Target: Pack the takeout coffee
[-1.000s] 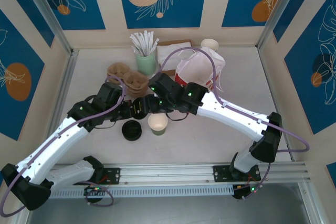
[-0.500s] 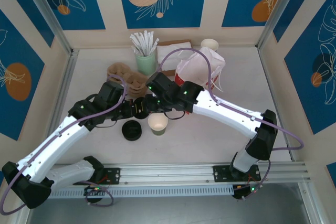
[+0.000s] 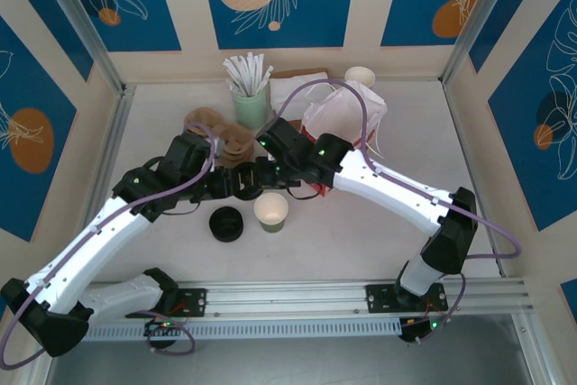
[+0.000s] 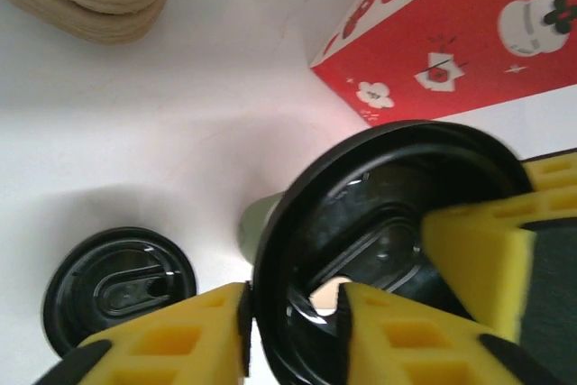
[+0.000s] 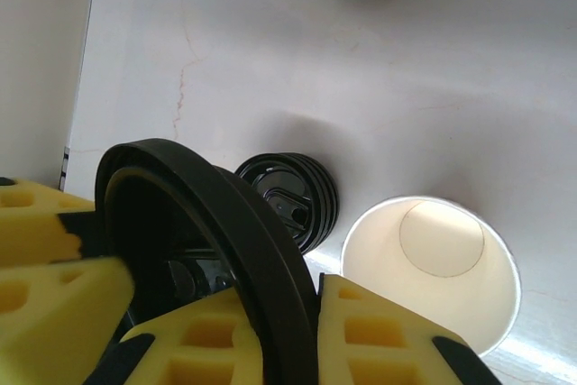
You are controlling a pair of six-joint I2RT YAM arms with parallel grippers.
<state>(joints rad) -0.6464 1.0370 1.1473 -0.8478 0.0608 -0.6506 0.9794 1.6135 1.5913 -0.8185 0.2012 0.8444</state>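
The takeout coffee's cup (image 3: 270,212) has a green body and stands upright and lidless on the table, showing its cream inside (image 5: 433,268). A black lid (image 4: 388,241) hangs on edge above and behind it, held by my right gripper as my left lets go. My left gripper (image 4: 293,322) is opening at the lid's rim, one finger outside and one inside. My right gripper (image 5: 302,331) is shut on the lid (image 5: 225,223) from the opposite side. Both grippers meet over the table's middle, the left gripper (image 3: 236,182) beside the right gripper (image 3: 270,171).
A stack of loose black lids (image 3: 226,224) lies left of the cup. Brown pulp carriers (image 3: 221,132) sit behind the grippers. The red-and-white bag (image 3: 343,119) stands at the back right, near a green holder of straws (image 3: 251,101), napkins (image 3: 297,87) and cream cups (image 3: 360,76).
Both grippers, with the lid between them, have stayed nearly in place. The cup and the stack of lids have stayed put.
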